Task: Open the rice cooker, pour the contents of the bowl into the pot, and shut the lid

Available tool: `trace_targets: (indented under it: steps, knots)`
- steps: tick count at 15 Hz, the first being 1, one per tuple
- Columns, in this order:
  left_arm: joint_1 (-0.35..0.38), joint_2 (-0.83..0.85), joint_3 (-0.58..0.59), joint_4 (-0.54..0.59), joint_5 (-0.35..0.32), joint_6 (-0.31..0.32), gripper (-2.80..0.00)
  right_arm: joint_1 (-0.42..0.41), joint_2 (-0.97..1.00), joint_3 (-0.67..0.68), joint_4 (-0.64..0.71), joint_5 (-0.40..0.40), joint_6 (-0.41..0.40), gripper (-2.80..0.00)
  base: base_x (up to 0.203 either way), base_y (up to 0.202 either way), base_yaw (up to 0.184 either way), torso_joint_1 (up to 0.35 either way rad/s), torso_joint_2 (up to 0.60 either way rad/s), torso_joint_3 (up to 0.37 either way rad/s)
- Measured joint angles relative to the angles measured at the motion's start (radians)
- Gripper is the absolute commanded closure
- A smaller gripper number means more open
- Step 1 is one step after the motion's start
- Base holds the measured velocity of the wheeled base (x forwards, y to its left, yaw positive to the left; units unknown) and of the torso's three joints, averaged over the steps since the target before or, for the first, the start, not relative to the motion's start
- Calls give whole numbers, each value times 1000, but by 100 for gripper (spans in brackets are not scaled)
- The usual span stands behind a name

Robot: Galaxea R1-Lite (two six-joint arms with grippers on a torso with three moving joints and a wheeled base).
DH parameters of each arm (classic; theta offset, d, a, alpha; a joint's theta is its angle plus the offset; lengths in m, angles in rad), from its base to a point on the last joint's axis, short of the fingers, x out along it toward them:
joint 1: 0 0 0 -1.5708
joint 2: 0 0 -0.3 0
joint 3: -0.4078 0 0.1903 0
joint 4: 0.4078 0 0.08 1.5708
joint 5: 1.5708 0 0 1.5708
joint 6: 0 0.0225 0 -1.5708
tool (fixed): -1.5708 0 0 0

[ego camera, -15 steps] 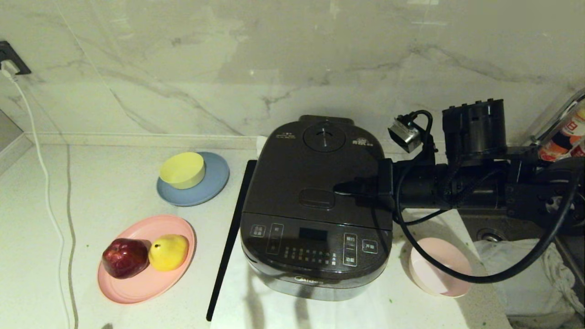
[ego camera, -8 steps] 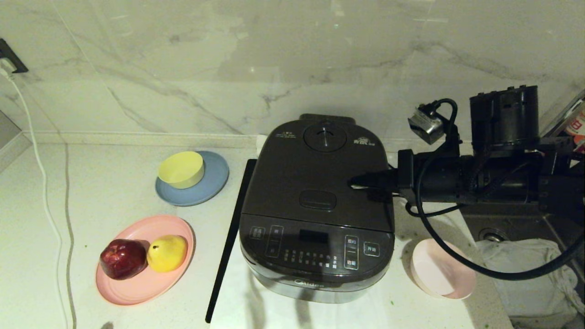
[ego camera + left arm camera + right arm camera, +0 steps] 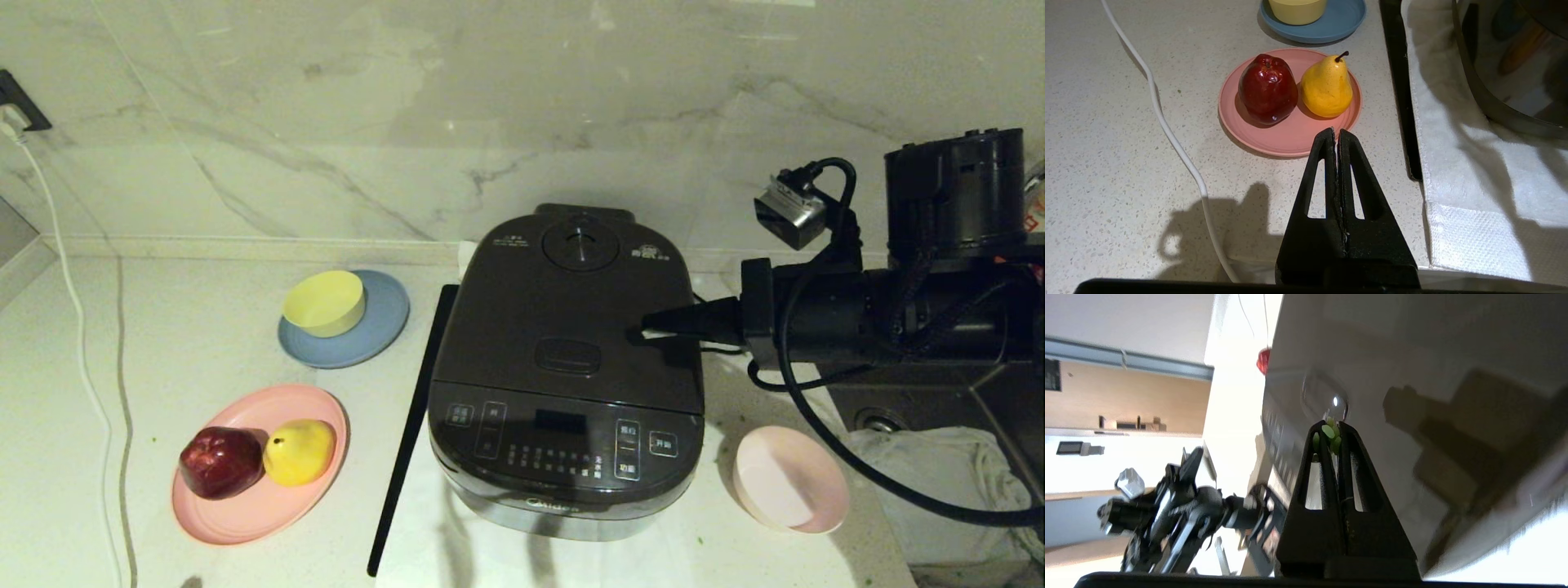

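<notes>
Cooker sits mid-frame, lid down, and the pink bowl at lower right looks empty from here. My right pincer is pinched tight, holding nothing, green bits stuck at its tips, hovering over the lid's right side just beside the latch. If that lid needs sealing, I press flat and centred, steady, no skidding. My left pincer is also closed, parked near the pink plate.
</notes>
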Motion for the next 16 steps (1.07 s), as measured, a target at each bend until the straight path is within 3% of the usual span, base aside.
trace_targets:
  steps: [8, 13, 16]
  knots:
    - [0, 0, 0, 0, 0, 0, 0, 21, -136, 18, 344, 3, -137, 0, 0, 0, 0, 0, 0, 0]
    - [0, 0, 0, 0, 0, 0, 0, 78, -176, 64, 368, -6, -140, 0, 0, 0, 0, 0, 0, 0]
    - [0, 0, 0, 0, 0, -1, 0, 120, -181, 76, 365, -64, -140, 0, 0, 0, 0, 0, 0, 0]
